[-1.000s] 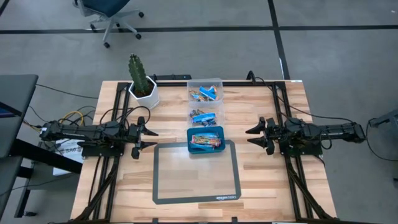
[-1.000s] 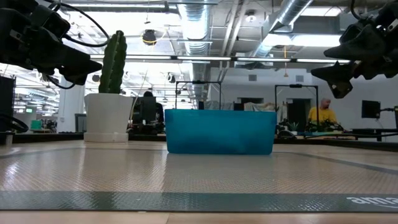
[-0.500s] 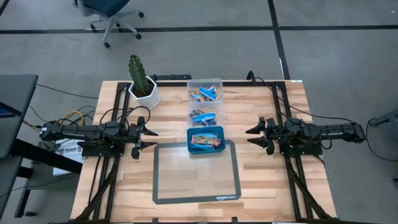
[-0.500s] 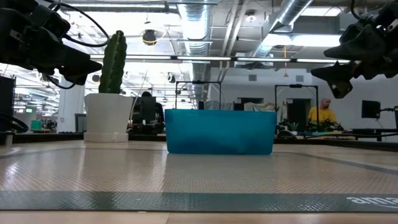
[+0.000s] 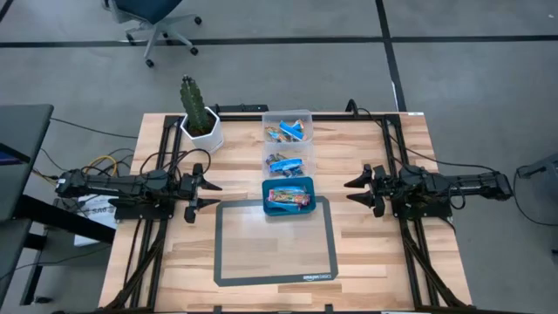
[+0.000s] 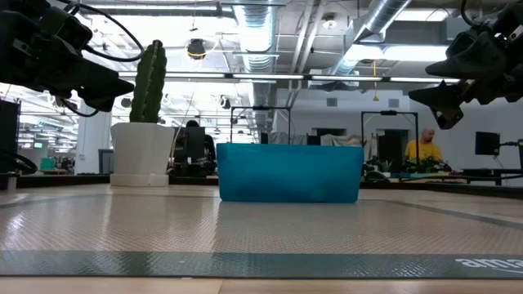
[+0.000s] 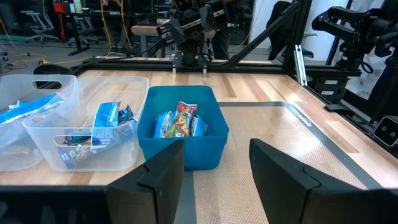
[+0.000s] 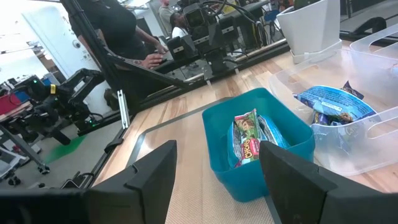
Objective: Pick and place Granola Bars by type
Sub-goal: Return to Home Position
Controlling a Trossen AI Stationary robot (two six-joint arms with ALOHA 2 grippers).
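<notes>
The granola bars lie sorted in three containers in a row down the table's middle. Multicoloured and red bars (image 5: 289,198) fill the teal tray (image 5: 302,184), also seen as bars (image 7: 180,119) and bars (image 8: 250,138). Blue-wrapped bars (image 5: 283,164) sit in the middle clear bin (image 5: 289,151); more bars (image 5: 289,133) lie in the far clear bin (image 5: 288,115). My left gripper (image 5: 209,194) hovers open left of the tray. My right gripper (image 5: 350,192) hovers open to its right. Both hold nothing.
A grey-bordered mat (image 5: 274,242) covers the table's near middle, with the teal tray on its far edge. A potted cactus (image 5: 199,113) stands at the far left. Black frame rails (image 5: 139,253) run along both sides. People show in the room beyond.
</notes>
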